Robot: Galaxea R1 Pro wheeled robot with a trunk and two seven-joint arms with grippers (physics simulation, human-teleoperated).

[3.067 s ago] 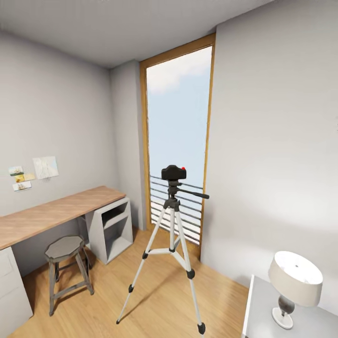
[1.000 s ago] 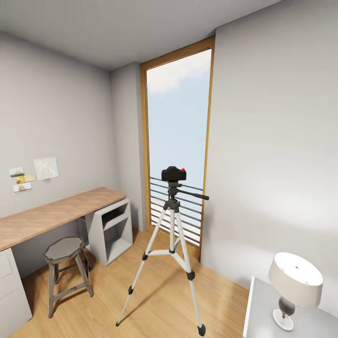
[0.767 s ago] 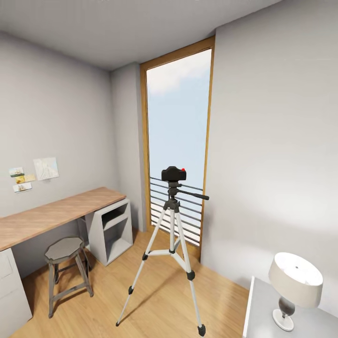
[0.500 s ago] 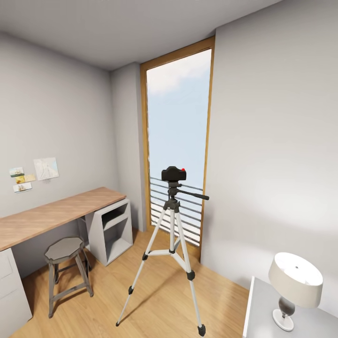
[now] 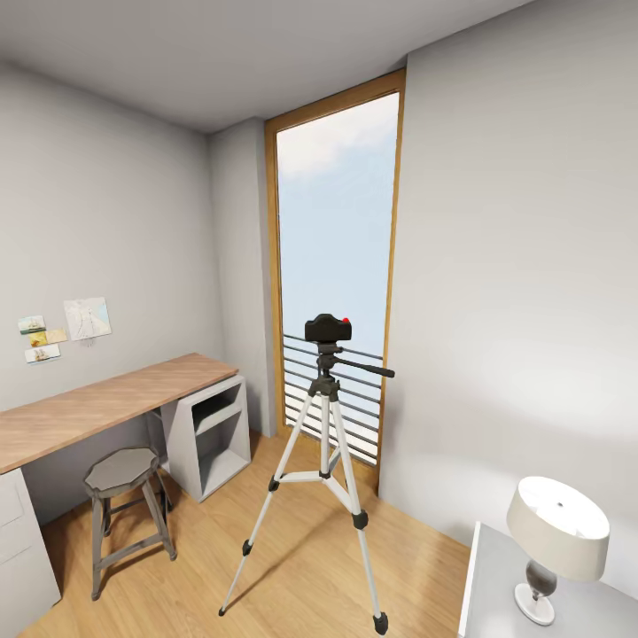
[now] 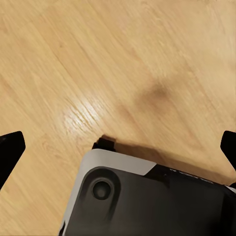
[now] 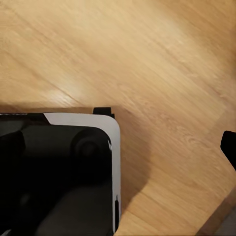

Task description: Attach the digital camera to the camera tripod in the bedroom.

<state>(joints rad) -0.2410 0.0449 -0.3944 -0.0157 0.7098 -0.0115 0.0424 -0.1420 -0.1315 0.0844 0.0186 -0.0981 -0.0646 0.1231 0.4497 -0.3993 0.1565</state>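
Digital camera (image 5: 328,328) seated atop camera tripod (image 5: 324,443) by the window, well away from both claws. Left claw (image 6: 118,147) spread wide, empty, over wood floor (image 6: 147,59); right claw's state unreadable. Attachment looks done.

No text, label, brand or number can be read anywhere. The small pictures (image 5: 42,338) and the pale sheet (image 5: 87,317) pinned to the grey wall above the tabletop (image 5: 97,406) are too small to show any lettering

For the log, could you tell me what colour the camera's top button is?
Red; the button on the digital camera shows best in the head view.
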